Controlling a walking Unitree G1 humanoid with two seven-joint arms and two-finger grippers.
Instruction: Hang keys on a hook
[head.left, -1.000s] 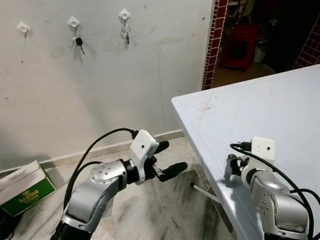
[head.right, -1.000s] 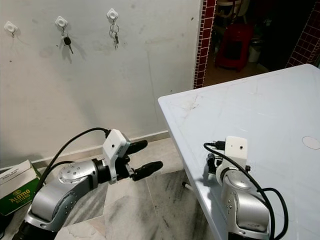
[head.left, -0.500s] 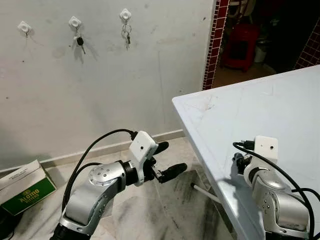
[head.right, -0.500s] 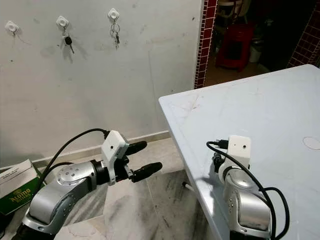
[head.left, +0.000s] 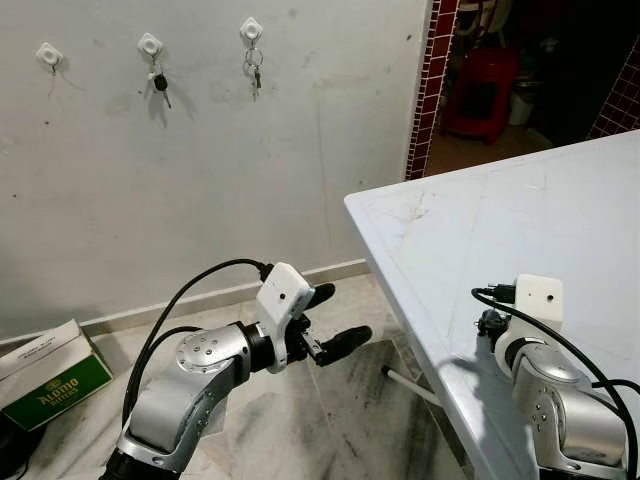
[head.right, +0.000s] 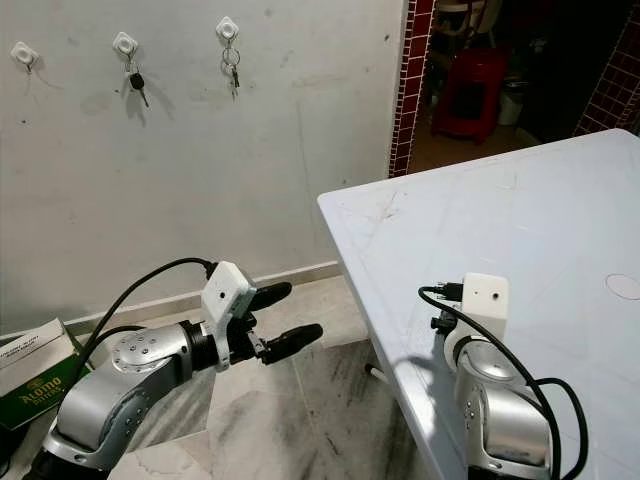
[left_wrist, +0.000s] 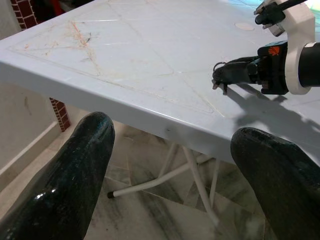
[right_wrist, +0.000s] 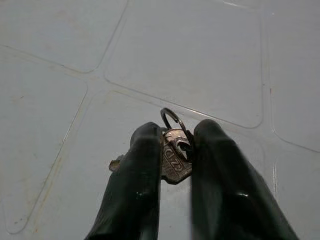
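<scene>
A silver key on a ring (right_wrist: 175, 159) is pinched between the two black fingers of my right gripper (right_wrist: 177, 131), just above the white table (head.left: 470, 220). The left wrist view shows that gripper (left_wrist: 220, 80) low over the table near its front edge, with the keys hanging from its tips. Three white hooks are on the wall: the left hook (head.left: 46, 54) looks bare, while the middle hook (head.left: 149, 44) and the right hook (head.left: 250, 29) each carry keys. My left gripper (head.left: 342, 313) is open and empty, held over the floor left of the table.
A green and white carton (head.left: 50, 382) lies on the marble floor by the wall at the left. The table's corner (head.left: 352, 200) juts toward the wall. A red-tiled pillar (head.left: 430, 80) and a red stool (head.left: 482, 90) stand at the doorway behind.
My right wrist has shifted slightly, and its fingers still show beside the wrist camera in the eye views. The left arm has barely moved.
</scene>
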